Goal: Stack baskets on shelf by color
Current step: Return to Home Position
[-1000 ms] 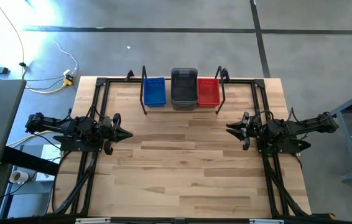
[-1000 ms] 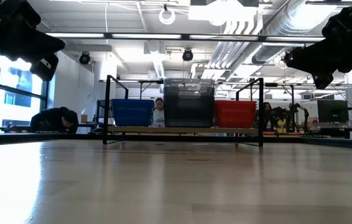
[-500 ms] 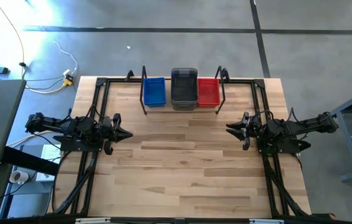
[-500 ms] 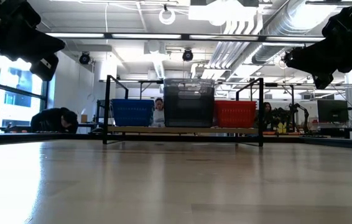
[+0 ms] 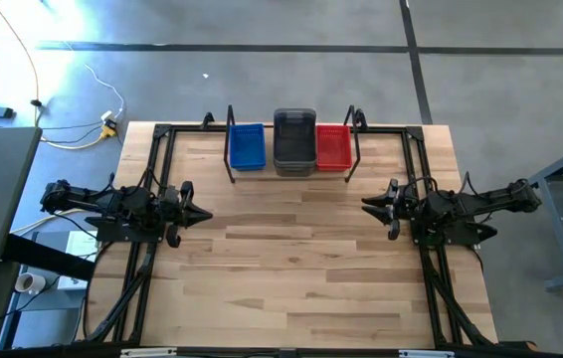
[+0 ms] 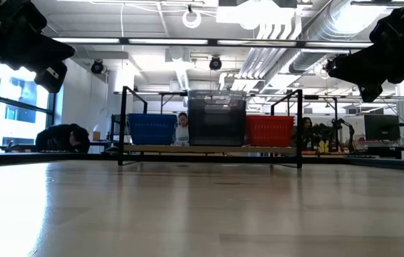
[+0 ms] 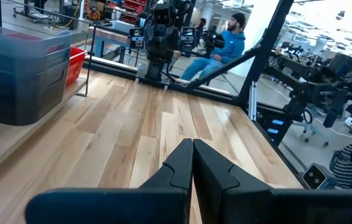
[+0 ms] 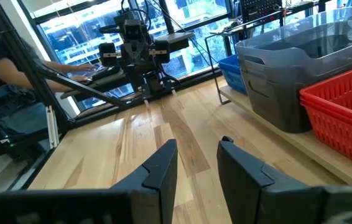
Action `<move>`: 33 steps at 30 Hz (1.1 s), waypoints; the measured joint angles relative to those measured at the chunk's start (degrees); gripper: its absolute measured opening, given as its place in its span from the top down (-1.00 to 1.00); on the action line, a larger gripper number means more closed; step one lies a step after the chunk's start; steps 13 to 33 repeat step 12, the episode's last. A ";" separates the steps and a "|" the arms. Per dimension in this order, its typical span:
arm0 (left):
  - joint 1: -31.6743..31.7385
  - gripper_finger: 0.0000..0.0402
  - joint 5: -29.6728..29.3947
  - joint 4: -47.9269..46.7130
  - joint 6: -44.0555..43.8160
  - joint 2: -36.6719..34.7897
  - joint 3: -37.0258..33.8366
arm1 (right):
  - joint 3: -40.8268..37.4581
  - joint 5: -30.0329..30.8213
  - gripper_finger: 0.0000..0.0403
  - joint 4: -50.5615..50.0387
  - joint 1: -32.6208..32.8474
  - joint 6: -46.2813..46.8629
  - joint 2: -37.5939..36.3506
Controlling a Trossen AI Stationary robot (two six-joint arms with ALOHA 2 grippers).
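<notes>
On the shelf (image 5: 230,164), a low black rack at the table's far edge, stand a blue basket (image 5: 247,146), a taller smoky grey basket (image 5: 294,141) and a red basket (image 5: 333,146), side by side on their bottoms. How many are nested in each place I cannot tell. My left gripper (image 5: 204,214) hovers level at the table's left side, shut and empty, pointing toward the middle (image 7: 193,144). My right gripper (image 5: 366,206) hovers level at the right side, its fingers parted with nothing between them (image 8: 198,146). Both stand well short of the shelf.
Black rail frames (image 5: 152,169) run along the table's left and right sides under the arms. The wooden tabletop (image 5: 291,268) lies bare between the grippers. Beyond the table, people sit in the room (image 6: 63,137), (image 7: 229,40).
</notes>
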 joint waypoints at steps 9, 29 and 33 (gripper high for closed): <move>-0.01 1.00 0.00 -0.01 0.02 -0.01 0.00 | 0.00 0.22 0.51 0.00 0.00 0.00 0.00; 0.01 1.00 0.00 -0.01 0.00 0.00 0.00 | 0.00 0.20 0.51 0.00 0.00 0.00 0.00; 0.01 1.00 0.00 -0.01 0.00 0.00 0.00 | 0.00 0.20 0.51 0.00 0.00 0.00 0.00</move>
